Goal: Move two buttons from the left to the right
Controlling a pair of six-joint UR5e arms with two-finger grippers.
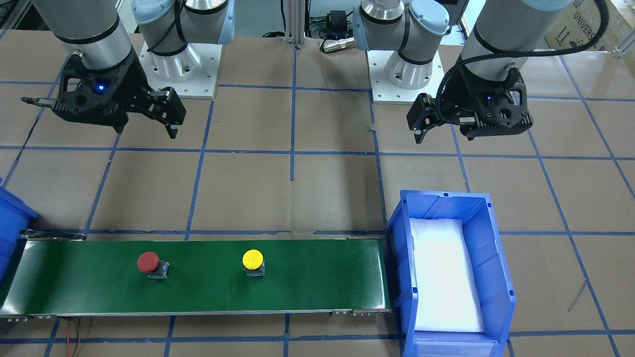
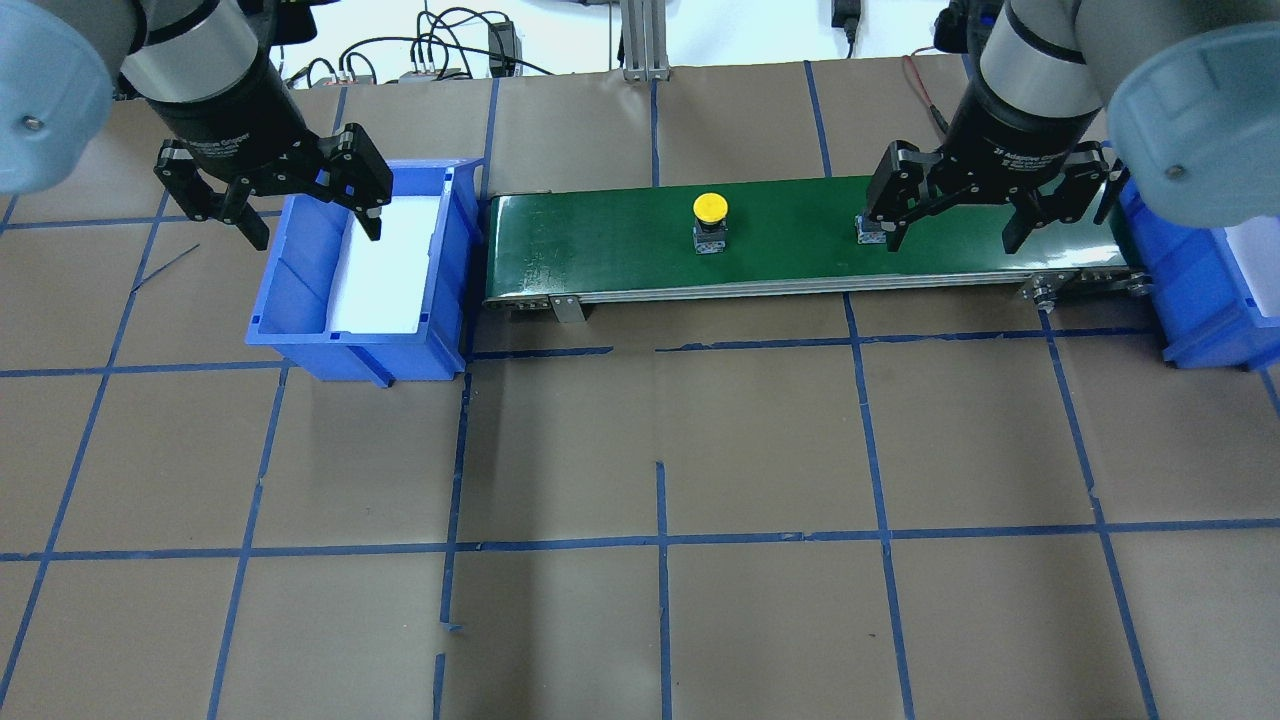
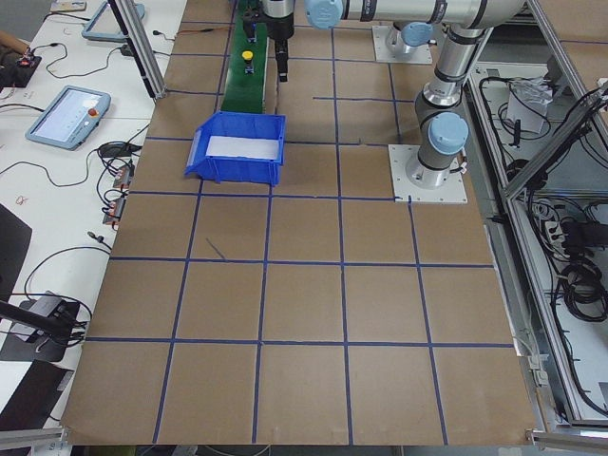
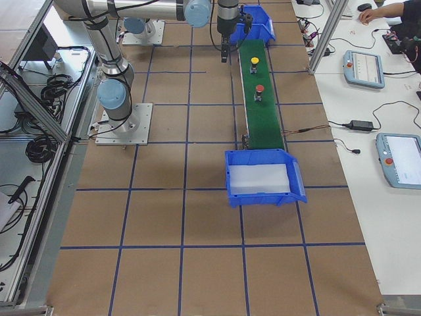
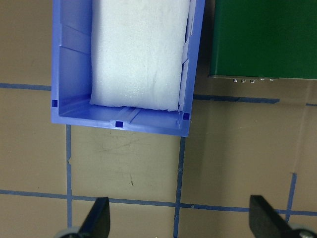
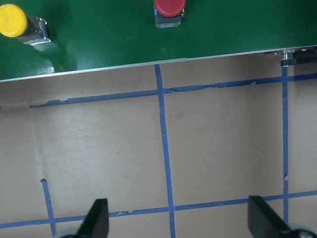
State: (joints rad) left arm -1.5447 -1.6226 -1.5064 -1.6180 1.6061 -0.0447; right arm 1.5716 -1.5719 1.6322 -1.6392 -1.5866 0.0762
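Note:
The red button (image 1: 148, 262) and the yellow button (image 1: 252, 260) stand upright on the green conveyor belt (image 1: 307, 277), apart from each other. The right wrist view shows the red button (image 6: 169, 7) and the yellow button (image 6: 12, 21) at its top edge. My right gripper (image 2: 952, 238) is open and empty, hovering over the table just in front of the belt near the red button, whose cap it hides in the overhead view. My left gripper (image 2: 315, 228) is open and empty above the near end of the left blue bin (image 2: 300, 330).
The left blue bin holds a white foam pad (image 5: 138, 54) and stands at the belt's left end. A second blue bin (image 2: 1200, 290) stands at the belt's right end. Blue tape lines grid the brown table (image 2: 660, 450).

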